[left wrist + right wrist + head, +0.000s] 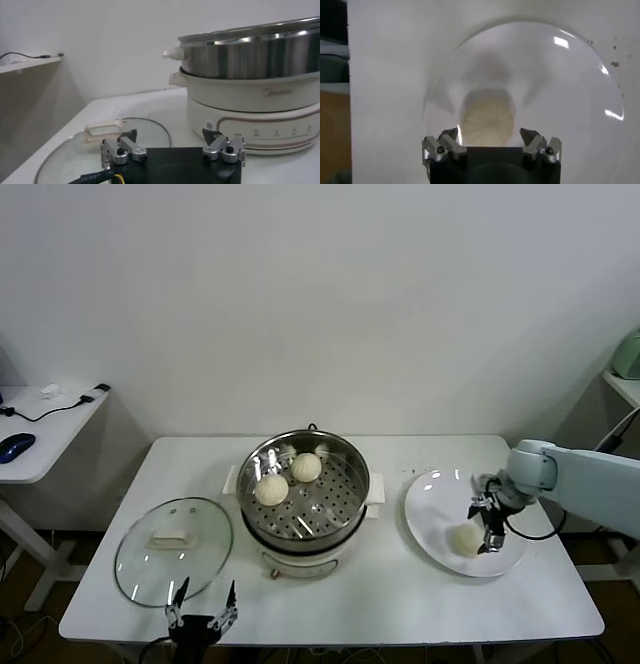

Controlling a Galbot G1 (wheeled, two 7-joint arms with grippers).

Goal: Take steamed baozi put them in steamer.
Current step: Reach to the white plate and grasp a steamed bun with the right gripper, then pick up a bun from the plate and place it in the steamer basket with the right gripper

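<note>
The steel steamer stands mid-table on its cream base, and two steamed baozi lie on its perforated floor. A third baozi rests on the white plate to the right. My right gripper hovers at this baozi, open. In the right wrist view the baozi lies just ahead of and between the spread fingers of that gripper, on the plate. My left gripper waits open at the table's front edge, holding nothing.
A round glass lid with a cream handle lies flat left of the steamer, just behind the left gripper. The left wrist view shows the lid and the steamer's side. A side desk stands far left.
</note>
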